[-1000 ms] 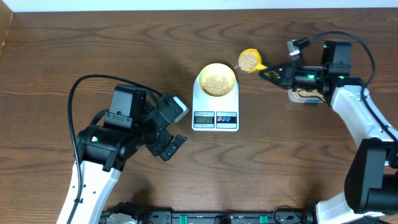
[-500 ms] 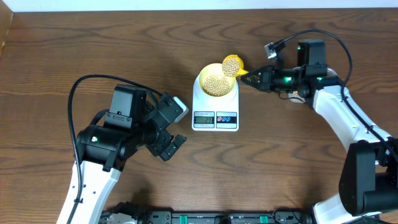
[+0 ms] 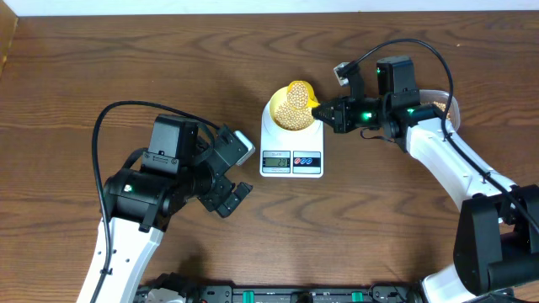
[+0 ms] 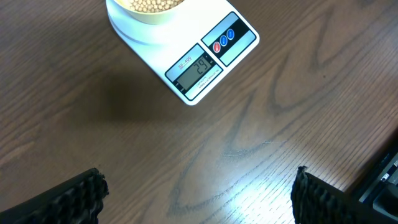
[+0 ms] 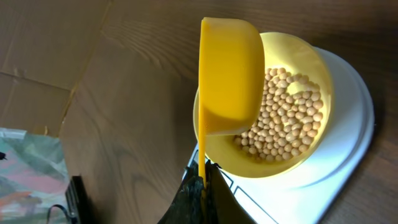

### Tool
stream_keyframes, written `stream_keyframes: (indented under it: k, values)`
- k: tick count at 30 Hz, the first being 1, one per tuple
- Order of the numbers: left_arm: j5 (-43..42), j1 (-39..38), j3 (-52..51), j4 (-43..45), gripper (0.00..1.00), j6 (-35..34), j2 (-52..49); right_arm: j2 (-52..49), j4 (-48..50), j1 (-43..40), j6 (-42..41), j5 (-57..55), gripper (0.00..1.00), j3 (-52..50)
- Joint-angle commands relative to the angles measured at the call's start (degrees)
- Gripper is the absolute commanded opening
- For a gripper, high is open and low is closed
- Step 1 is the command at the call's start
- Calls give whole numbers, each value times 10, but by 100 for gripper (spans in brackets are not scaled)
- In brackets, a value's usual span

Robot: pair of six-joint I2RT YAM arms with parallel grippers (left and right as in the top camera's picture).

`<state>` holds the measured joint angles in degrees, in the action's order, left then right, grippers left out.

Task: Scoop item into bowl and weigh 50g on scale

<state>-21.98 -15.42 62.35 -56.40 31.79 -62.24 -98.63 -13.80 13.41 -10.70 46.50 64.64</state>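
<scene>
Beans [image 5: 286, 112] in the bowl [image 5: 297, 51] now lie under the scoop [image 5: 230, 74] clamped by right gripper [image 5: 200, 186].

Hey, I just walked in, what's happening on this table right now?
The right gripper holds a yellow scoop by its handle, right over the pale-yellow bowl that sits on the white scale. The bowl already has beans in it, and the display reads 29, short of the 50 wanted. The left gripper hangs open above the table, holding nothing.
</scene>
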Motion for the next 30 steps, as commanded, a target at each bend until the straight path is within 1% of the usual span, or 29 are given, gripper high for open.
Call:
stream_keyframes:
  k: [1,7,12,15,22,30]
  values:
    - [-5,2,5,-1,97,6,2,-2,3,0,23,-1,1,1]
    - [-5,2,5,-1,97,6,2,-2,3,0,23,-1,1,1]
    - [-5,2,5,-1,97,6,2,-2,2,0,23,-38,1,1]
    - [-5,2,5,-1,97,6,2,-2,3,0,23,-40,1,1]
    - [-5,2,5,-1,97,6,2,-2,8,3,55,-40,1,1]
    - [-5,2,5,-1,97,6,2,-2,19,1,59,-41,1,1]
